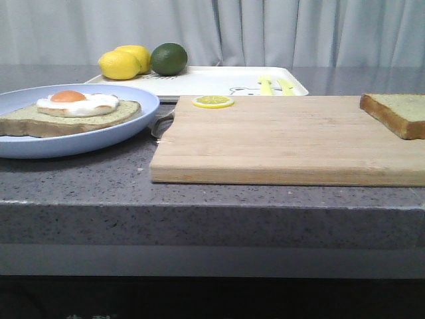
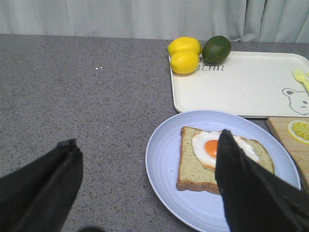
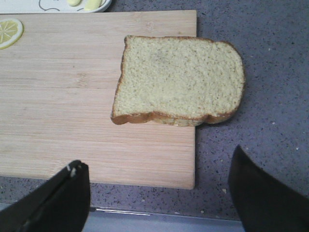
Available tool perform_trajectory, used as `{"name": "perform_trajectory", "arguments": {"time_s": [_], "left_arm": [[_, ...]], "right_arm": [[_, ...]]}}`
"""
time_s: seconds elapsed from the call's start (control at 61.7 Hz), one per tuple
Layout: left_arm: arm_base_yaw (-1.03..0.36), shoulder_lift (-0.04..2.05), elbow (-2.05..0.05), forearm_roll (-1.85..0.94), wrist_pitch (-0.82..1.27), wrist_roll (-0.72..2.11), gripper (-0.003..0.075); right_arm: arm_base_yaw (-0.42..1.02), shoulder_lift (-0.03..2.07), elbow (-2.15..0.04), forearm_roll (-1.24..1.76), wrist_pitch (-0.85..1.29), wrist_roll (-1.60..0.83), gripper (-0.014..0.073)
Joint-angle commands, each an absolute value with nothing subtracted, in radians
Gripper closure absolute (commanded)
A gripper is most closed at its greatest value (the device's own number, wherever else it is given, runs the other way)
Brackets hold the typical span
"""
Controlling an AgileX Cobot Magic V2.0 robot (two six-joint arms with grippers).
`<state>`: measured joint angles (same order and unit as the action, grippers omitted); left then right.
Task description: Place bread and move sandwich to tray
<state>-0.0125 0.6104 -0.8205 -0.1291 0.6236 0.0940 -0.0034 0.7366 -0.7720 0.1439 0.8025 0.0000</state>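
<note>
Porous square bread (image 3: 179, 79) overhangs the grained wooden board (image 3: 72, 96), ahead of the right jaws (image 3: 159, 193), apart; left jaws (image 2: 149, 188) apart above the egg-topped sandwich (image 2: 198, 162).

The plate (image 1: 99, 136) stands on the left of the table, with one slice (image 1: 40, 121) on it and the egg (image 1: 78, 102) on that slice. Right of it lies the board (image 1: 279, 143); the bread (image 1: 398, 113) hangs over its right edge. Behind is the tray (image 1: 212, 81), with two lemons (image 1: 123, 63) and a lime (image 1: 169, 58) at its left end
</note>
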Motion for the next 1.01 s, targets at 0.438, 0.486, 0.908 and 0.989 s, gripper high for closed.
{"name": "perform_trajectory", "arguments": {"time_s": [0.438,0.486,0.908,0.989], "left_arm": [[-0.02,0.617,-0.847,-0.099,0.543,0.085,0.0154],[-0.02,0.617,-0.847,-0.099,0.543,0.085,0.0154],[-0.039,0.617,-0.847,-0.103,0.543,0.085,0.0154],[-0.076,0.617,-0.847,-0.103,0.54,0.085,0.0154]], "right_arm": [[-0.029,1.004,-0.91,0.15,0.905,-0.007,-0.0008],[-0.059,1.029,-0.935,0.15,0.929,-0.007,-0.0008],[-0.531,1.194,-0.98,0.593,0.995,-0.3,0.0035],[-0.603,1.243,-0.98,0.785,1.032,-0.414,0.0068]]}}
